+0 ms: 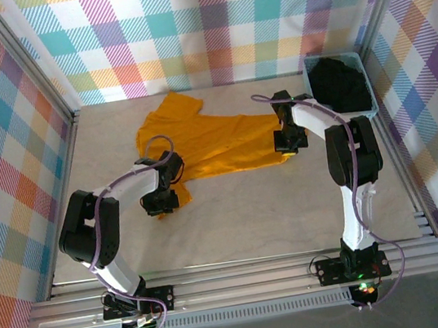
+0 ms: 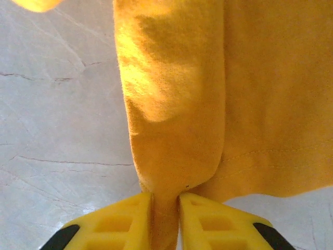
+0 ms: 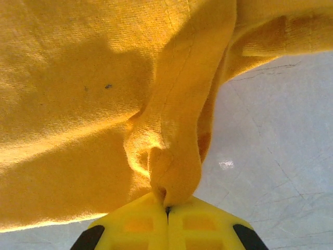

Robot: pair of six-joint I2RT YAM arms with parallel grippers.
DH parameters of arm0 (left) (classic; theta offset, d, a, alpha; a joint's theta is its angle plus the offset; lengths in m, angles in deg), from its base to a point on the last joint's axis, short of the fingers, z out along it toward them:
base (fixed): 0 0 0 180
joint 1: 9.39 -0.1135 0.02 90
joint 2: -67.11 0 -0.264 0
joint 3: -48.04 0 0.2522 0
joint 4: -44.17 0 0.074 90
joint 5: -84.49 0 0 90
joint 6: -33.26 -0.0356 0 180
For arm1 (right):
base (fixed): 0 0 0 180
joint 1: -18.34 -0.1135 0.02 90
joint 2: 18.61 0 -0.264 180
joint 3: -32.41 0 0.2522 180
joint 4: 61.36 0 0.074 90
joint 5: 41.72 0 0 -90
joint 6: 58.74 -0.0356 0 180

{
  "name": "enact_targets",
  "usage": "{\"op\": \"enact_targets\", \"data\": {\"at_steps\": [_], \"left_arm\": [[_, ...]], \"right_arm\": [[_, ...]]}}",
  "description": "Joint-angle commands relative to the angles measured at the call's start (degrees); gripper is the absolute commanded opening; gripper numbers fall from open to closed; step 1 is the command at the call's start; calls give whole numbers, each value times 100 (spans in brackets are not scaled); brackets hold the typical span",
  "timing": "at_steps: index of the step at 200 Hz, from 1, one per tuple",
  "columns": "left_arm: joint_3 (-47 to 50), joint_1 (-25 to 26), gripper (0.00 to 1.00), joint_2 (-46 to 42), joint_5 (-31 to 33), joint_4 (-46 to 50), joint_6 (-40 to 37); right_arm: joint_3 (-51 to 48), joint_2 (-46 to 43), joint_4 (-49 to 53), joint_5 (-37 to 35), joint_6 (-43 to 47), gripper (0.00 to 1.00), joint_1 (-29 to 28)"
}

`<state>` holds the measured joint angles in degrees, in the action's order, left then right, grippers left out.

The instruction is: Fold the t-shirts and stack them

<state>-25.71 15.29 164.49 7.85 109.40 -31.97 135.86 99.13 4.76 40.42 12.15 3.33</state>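
Matt fuzzy cloth: orange shirt; table smooth, glossy w/ thin veins.

The top camera is mounted high above and behind the arm bases. It faces down and forward across the whole table and is the far view.

The left wrist camera sits just behind the left gripper and looks along its fingers. The orange shirt lies very near, directly ahead of the fingertips, with bare table to their left.

The right wrist camera sits likewise behind the right gripper. Cloth lies ahead and left of its fingertips, table to their right.

All three views share the orange shirt and the table. The top view also takes in both grippers.
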Motion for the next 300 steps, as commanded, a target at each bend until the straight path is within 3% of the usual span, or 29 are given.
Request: {"op": "enact_targets", "data": {"at_steps": [1, 35, 59, 93, 119, 142, 190, 251, 274, 300], "left_arm": [[84, 16, 21, -125, 211, 265, -10], [81, -93, 31, -66, 251, 225, 10], [91, -218, 33, -27, 208, 134, -42], [84, -349, 23, 28, 105, -37, -122], [29, -437, 0, -120, 132, -125, -132], [-159, -464, 0, -619, -54, -387, -114], [-1646, -719, 0, -965, -397, -853, 957], [-3609, -1829, 0, -1237, -1050, -1890, 2126], [-4097, -2128, 0, -1528, -988, -2143, 2202], [-4305, -2335, 0, -2048, -929, -2476, 2251]], "right_arm": [[154, 142, 125, 108, -67, 0, 28], [163, 158, 117, 126, -49, 0, 33], [163, 162, 113, 153, -39, 0, 33], [168, 131, 96, 186, -35, 0, 34], [167, 29, 91, 335, -34, 0, 33], [197, -198, 96, 614, -55, 0, 32], [927, -795, 236, 1440, -318, 0, 33], [2927, -1126, 159, 1926, -883, 0, 79], [2892, -1648, -404, 1980, -1002, 0, 85], [2104, -2648, -1372, 1982, -1111, 0, 94]]}}
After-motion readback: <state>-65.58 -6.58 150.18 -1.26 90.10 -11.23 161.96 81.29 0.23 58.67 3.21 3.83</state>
